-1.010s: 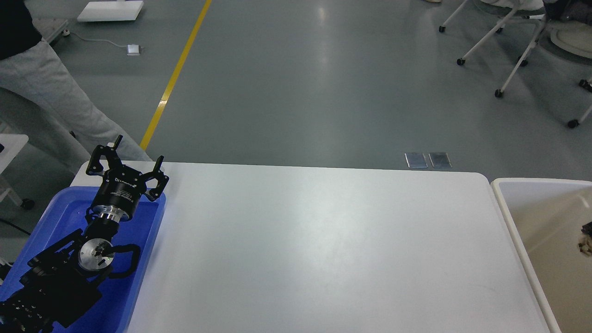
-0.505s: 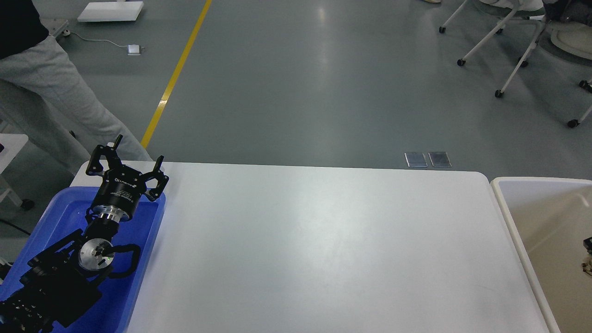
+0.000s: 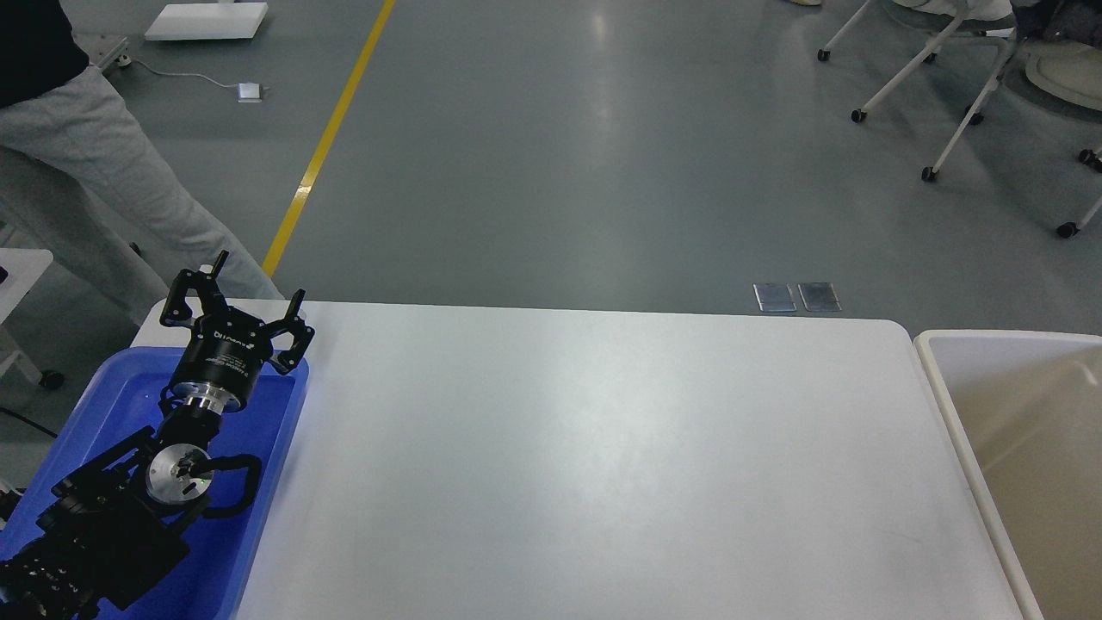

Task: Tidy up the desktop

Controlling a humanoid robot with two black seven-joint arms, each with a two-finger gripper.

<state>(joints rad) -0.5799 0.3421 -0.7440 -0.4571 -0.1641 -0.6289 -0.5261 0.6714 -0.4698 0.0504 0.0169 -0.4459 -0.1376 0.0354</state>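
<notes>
The table (image 3: 603,465), a glossy white top with rounded corners, is occupying the centre and lower part of the head view, running from about 9 o'clock across to 3 o'clock and down to the bottom edge. Overhead light is reflecting off its middle.

At 8 o'clock a blue tray (image 3: 120,392) is sitting against the table's left edge. The left arm is entering from the lower-left corner and rising over this tray. Its left end effector (image 3: 256,280) is pointing up and away at about 10 o'clock, with its 2 fingers standing spread apart and nothing between them (the tips are showing against the grey floor and the table's far-left corner).

The right end effector is not appearing anywhere in the view.

At 4 o'clock an off-white bin (image 3: 938,379) with a beige interior is standing just beside the table's right edge; only its left part is falling inside the frame.

Beyond the table, a grey floor (image 3: 551,172) is carrying a yellow line (image 3: 323,146) running toward 11 o'clock. A person in grey trousers (image 3: 95,189) is standing at 10 o'clock, cut off by the frame. White chair legs on castors (image 3: 947,95) are showing at 2 o'clock. 2 small metal floor plates (image 3: 796,297) are lying just past the table's far edge, at about 3 o'clock.
</notes>
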